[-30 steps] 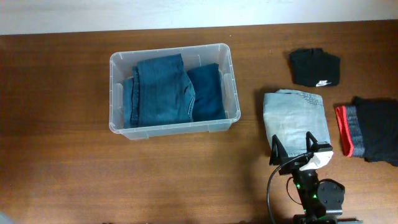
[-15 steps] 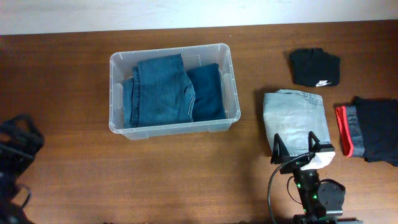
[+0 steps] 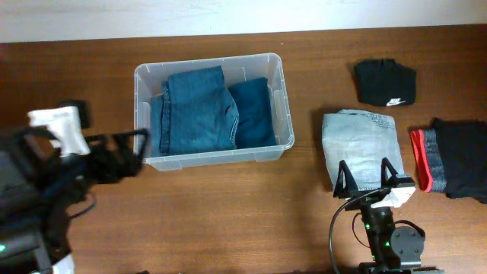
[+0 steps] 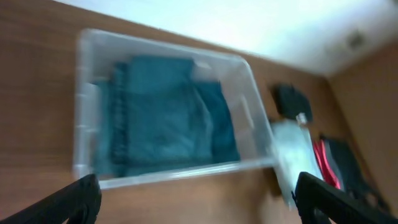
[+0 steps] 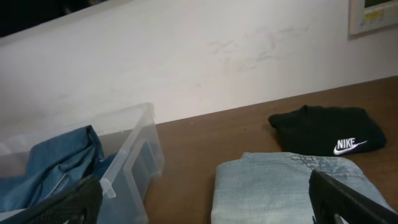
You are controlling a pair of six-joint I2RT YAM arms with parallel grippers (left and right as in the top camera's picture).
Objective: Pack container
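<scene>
Left gripper: my fingers spread wide, empty, beside the container of folded jeans. Right gripper: equally wide, empty, above the edge of the pale jeans.

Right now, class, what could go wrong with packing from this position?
The open left claw is moving high above the table, well clear of the left wall of the clear plastic rectangular bin, too high to shove it. The open right claw hovers at the near edge of the folded pale-blue jeans; gripping there may unfold them.
</scene>
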